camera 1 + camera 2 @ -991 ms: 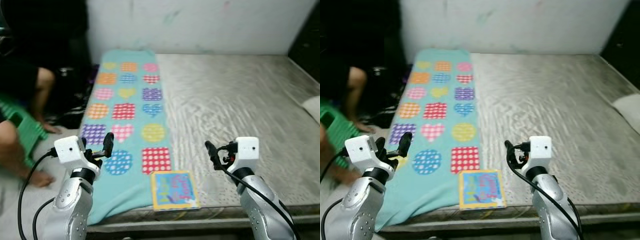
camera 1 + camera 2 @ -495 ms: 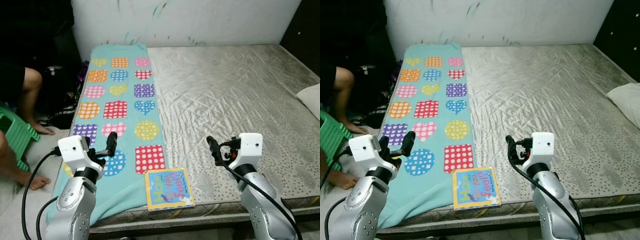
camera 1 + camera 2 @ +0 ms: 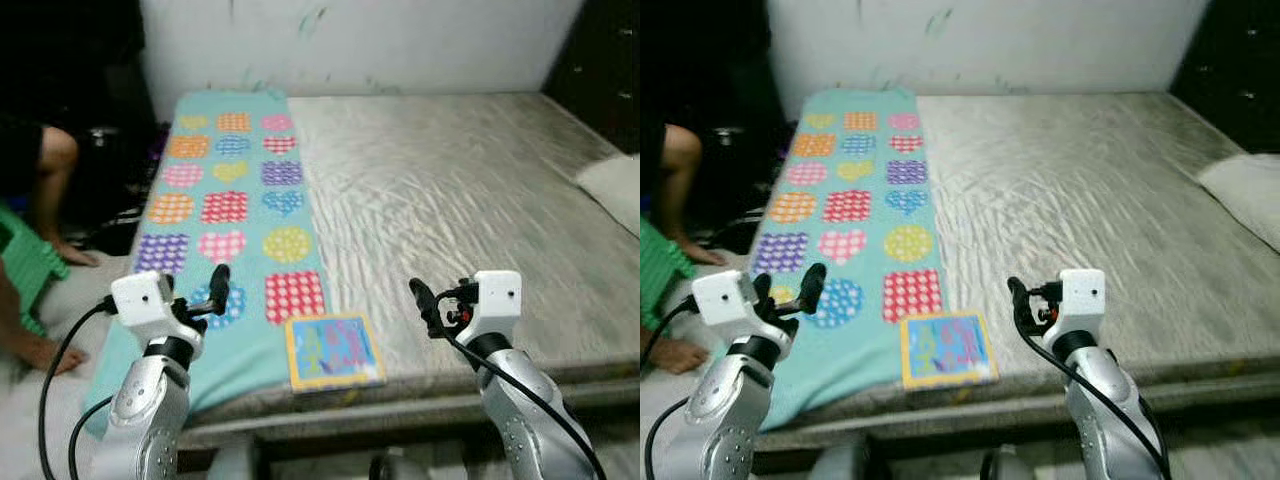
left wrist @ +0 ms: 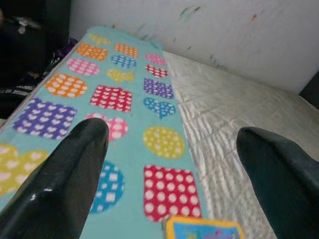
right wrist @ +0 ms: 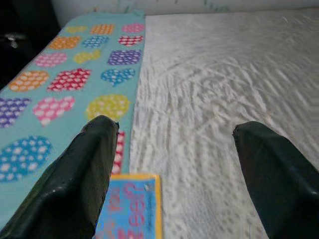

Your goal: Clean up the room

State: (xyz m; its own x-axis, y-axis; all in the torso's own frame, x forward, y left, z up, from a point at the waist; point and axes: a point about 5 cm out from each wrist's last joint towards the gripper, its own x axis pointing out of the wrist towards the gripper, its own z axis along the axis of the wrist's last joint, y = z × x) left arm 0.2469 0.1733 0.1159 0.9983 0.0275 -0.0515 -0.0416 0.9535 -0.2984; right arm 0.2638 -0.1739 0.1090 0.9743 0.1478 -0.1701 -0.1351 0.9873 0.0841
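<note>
A picture book (image 3: 334, 352) with a yellow border lies flat at the front edge of the bed (image 3: 450, 190), between my two arms. Beside it a teal blanket (image 3: 225, 215) printed with coloured hearts, circles and squares runs down the bed's left side and hangs over the front edge. My left gripper (image 3: 219, 277) hovers open above the blanket's front left part, holding nothing. To the right of the book, my right gripper (image 3: 418, 295) is open and empty above the silver quilted cover. The wrist views show the left gripper (image 4: 172, 133) and the right gripper (image 5: 174, 127) with fingers wide apart.
A person sits at the left beside the bed, with a knee (image 3: 55, 150) and a bare foot (image 3: 40, 352) in view, next to a green stool (image 3: 25, 262). A white pillow (image 3: 612, 185) lies at the bed's right edge. A white wall (image 3: 350, 45) stands behind the bed.
The whole picture has shifted, so the camera has moved: the bed's front edge sits higher in the frame. Both arms have moved a little with open grippers. The book and blanket lie as before.
</note>
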